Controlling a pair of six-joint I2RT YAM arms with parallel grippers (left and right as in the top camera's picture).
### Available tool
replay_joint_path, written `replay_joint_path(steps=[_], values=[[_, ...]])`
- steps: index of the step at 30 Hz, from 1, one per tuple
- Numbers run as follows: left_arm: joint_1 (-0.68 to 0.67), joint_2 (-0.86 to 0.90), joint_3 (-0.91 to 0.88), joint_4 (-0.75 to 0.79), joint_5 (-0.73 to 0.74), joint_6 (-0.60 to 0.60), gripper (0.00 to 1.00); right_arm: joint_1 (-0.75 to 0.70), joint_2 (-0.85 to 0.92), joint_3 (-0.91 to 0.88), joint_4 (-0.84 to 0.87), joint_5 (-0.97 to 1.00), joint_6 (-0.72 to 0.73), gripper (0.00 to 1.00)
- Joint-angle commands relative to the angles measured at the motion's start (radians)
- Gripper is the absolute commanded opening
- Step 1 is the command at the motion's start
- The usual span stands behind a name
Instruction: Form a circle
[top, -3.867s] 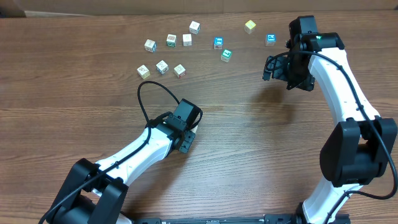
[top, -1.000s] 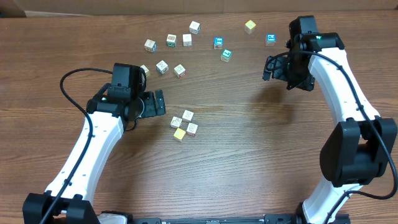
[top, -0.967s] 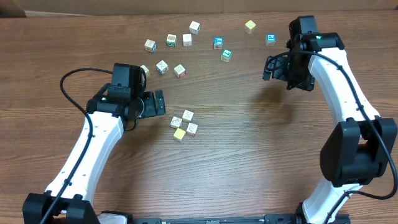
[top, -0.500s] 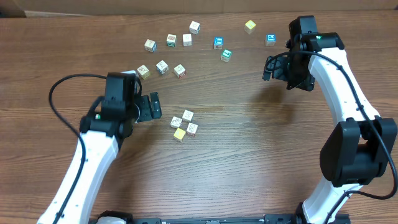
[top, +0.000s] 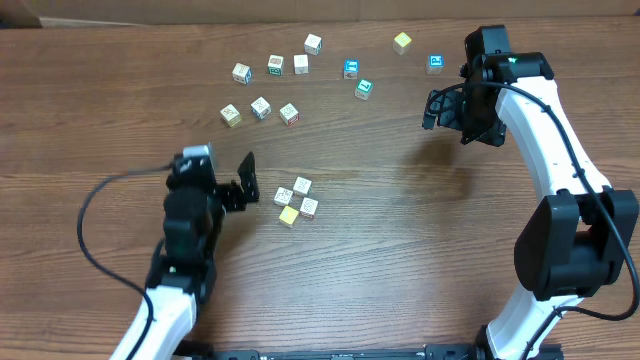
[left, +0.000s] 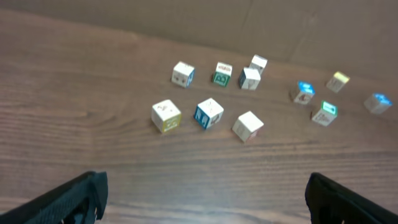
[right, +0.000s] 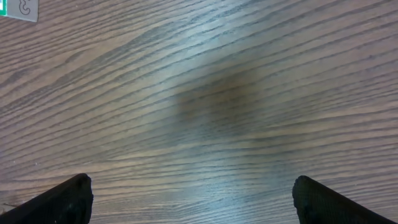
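Wooden desk (top: 400, 240), mid-task: my left claw (top: 248, 180) hangs spread wide just left of the circle (top: 297, 201), a tight four-cube cluster, one cube yellow; my right claw (top: 437, 108) hovers spread too, well apart; loose cubes (top: 289, 113) scatter beyond.

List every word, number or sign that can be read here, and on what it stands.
None can be read.
Loose cubes: coloured prints, too blurred to read.
Cluster of cubes: prints too small to read.
Cube at the corner of the right wrist view: a curled dark mark, cut off, unreadable.
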Motion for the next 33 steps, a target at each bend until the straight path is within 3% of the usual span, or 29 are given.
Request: replay_joint_path(steps=[1,7,26,33], values=[[0.005,-0.041,-0.099,0.071,0.004,0.02,0.99,-0.005,-0.019,0.011,0.002,0.002,0.004,1.0],[0.005,-0.058,-0.197,0.149,0.004,0.02,1.0,-0.005,-0.019,0.011,0.002,0.002,0.004,1.0],[0.005,-0.175,-0.333,0.12,0.0,0.019,1.0,-0.005,-0.019,0.011,0.002,0.002,0.004,1.0],[0.005,-0.268,-0.332,0.024,-0.015,0.02,0.99,-0.005,-0.019,0.011,0.002,0.002,0.004,1.0]])
